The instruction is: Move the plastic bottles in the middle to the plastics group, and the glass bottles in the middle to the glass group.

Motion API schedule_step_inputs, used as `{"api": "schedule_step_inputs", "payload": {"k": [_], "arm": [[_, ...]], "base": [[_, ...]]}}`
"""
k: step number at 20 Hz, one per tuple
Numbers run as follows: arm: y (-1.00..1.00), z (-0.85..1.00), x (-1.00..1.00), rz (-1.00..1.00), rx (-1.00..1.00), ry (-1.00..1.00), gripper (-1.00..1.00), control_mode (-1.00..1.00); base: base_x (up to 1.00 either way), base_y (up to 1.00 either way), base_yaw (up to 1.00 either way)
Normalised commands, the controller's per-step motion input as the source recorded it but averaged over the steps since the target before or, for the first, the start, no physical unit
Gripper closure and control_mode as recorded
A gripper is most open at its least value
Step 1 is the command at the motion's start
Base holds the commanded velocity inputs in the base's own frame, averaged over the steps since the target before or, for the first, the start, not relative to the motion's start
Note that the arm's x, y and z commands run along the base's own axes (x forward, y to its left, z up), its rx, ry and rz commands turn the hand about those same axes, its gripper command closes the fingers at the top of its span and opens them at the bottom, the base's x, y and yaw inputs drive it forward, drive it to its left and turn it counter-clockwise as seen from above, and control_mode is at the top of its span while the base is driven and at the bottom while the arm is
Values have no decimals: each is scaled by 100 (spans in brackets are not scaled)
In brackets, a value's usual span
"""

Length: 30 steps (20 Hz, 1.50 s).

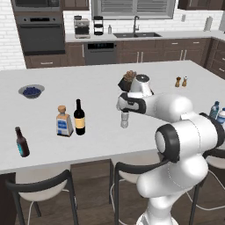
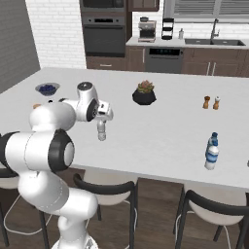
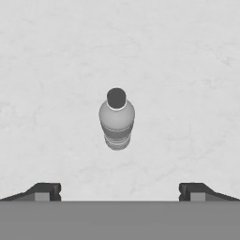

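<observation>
A plain greyish plastic bottle stands upright on the white island counter. My gripper hangs right above it, open, pointing down, with nothing between its fingers. At the right end, a clear bottle with a blue label stands next to the teal-blue bottle. At the left, the tall dark wine bottle stands beside the squat corked bottle. The small brown bottle stands nearer the front edge.
A bowl of blueberries sits far left. A potted plant stands behind my hand, and salt and pepper shakers stand to the back right. Stools line the near edge.
</observation>
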Motion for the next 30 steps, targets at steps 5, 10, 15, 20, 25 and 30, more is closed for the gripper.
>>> {"api": "schedule_step_inputs", "payload": {"k": [5, 10, 15, 20, 25, 30], "arm": [[0, -11, 33, 0, 0, -1, -100, -100], [0, -5, 24, 0, 0, -1, -100, -100], [0, -13, 5, 0, 0, -5, -100, -100], [0, -26, 3, 0, 0, -4, -100, -100], [0, -20, 10, 0, 0, -1, -100, -100], [0, -7, 9, 0, 0, -1, -100, -100]], "base": [[0, 0, 0], [0, 0, 0], [0, 0, 0], [0, 0, 0], [0, 0, 0], [0, 0, 0]]}}
